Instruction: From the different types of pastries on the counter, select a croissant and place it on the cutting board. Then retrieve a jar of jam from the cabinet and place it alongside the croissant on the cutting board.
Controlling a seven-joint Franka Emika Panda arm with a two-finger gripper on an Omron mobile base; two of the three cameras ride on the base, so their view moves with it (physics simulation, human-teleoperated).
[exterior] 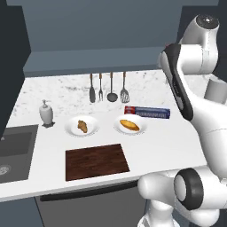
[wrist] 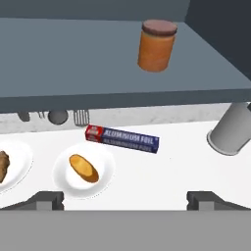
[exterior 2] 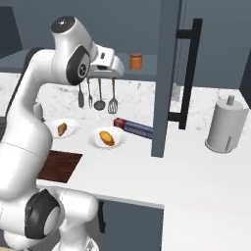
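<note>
- Blue, with a red end, is the one box (wrist: 122, 139) I can read: its side says "ALUMINUM FOIL" in white letters. It lies on the white speckled worktop (exterior: 168, 137) just behind the right-hand plate.
- I count two white plates. The left plate (exterior: 71, 127) carries the lumpy dark-brown croissant (exterior: 82, 126); the right plate (exterior: 117, 125) carries the longer golden-orange loaf (exterior: 129, 125).
- One dark wooden cutting board (exterior: 97, 162) sits bare at the front edge of the worktop, in front of the two plates and apart from them.
- One jar of jam (wrist: 156, 45), orange with a brownish lid and no label I can make out, stands upright on the grey cabinet shelf (wrist: 73, 63) above the worktop.
- Four utensils (exterior: 107, 88) hang on the back wall.
- One white soap dispenser (exterior: 46, 112) stands by the sink (exterior: 15, 150), and one grey paper-towel roll (exterior 2: 225, 125) stands far right.
- My jaws (wrist: 126, 201) stand wide apart and hold nothing, raised near shelf level short of the jar.
</note>
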